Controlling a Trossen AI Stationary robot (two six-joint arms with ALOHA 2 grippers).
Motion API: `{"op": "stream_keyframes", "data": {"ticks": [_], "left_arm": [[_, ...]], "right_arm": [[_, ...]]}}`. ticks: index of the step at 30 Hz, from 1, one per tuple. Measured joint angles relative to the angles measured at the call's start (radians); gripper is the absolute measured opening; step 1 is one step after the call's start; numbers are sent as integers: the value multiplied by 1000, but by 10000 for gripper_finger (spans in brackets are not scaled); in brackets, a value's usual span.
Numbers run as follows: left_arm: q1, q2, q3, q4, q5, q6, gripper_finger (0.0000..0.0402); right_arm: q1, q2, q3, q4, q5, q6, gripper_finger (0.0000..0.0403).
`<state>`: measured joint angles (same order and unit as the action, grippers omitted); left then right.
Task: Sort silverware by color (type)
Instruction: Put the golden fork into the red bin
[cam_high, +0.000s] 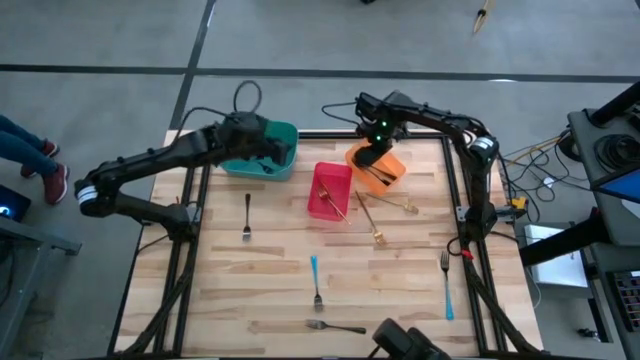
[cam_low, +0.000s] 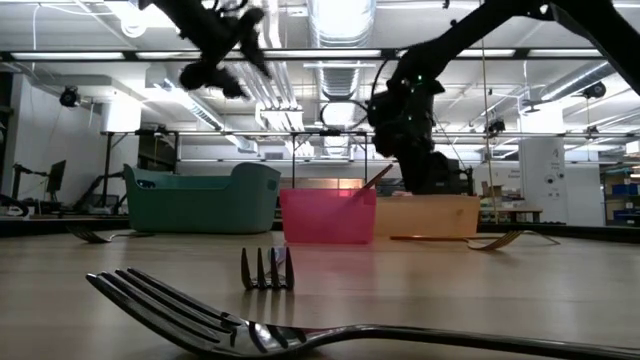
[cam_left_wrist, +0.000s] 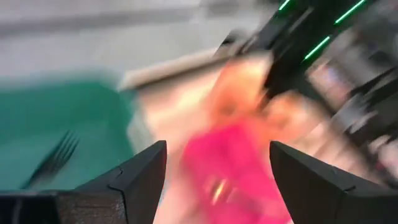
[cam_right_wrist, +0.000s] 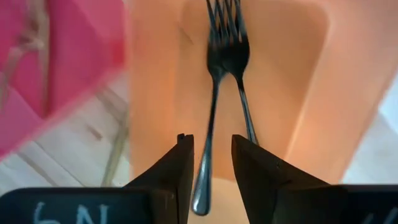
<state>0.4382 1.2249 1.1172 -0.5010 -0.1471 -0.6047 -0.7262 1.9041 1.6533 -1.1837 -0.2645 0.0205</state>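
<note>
My right gripper (cam_right_wrist: 209, 140) is open and points down into the orange bin (cam_high: 385, 170). Two dark forks (cam_right_wrist: 225, 56) lie side by side on the bin's floor. One handle (cam_right_wrist: 205, 180) runs through the gap between my fingers, clear of both. My left gripper (cam_left_wrist: 217, 146) is open and hangs high over the teal bin (cam_high: 262, 160), near its right edge. A dark fork (cam_left_wrist: 53, 158) lies in that bin. A gold fork (cam_high: 330, 195) lies in the red bin (cam_high: 318, 205). On the table lie a dark-handled fork (cam_high: 247, 215), light-blue forks (cam_high: 316, 280) (cam_high: 446, 285), a silver fork (cam_high: 335, 326) and gold forks (cam_high: 370, 215).
The three bins stand in a row along the table's far side, the red one (cam_low: 327, 215) between the teal (cam_low: 200, 198) and the orange (cam_low: 425, 215). Part of another black arm shows at the near edge. A person's legs (cam_high: 30, 160) show left of the table.
</note>
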Motion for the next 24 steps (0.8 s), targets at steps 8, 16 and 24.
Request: {"op": "stream_keyframes", "data": {"ticks": [8,16,24], "left_arm": [[-14,67,0,-470,1,-136,263],[-66,172,-24,-536,20,-176,263],[-121,246,-54,-537,34,-182,263]], "right_arm": [[1,-43,127,1,2,50,96],[1,-43,312,69,3,59,82],[-1,-43,448,328,3,107,82]]}}
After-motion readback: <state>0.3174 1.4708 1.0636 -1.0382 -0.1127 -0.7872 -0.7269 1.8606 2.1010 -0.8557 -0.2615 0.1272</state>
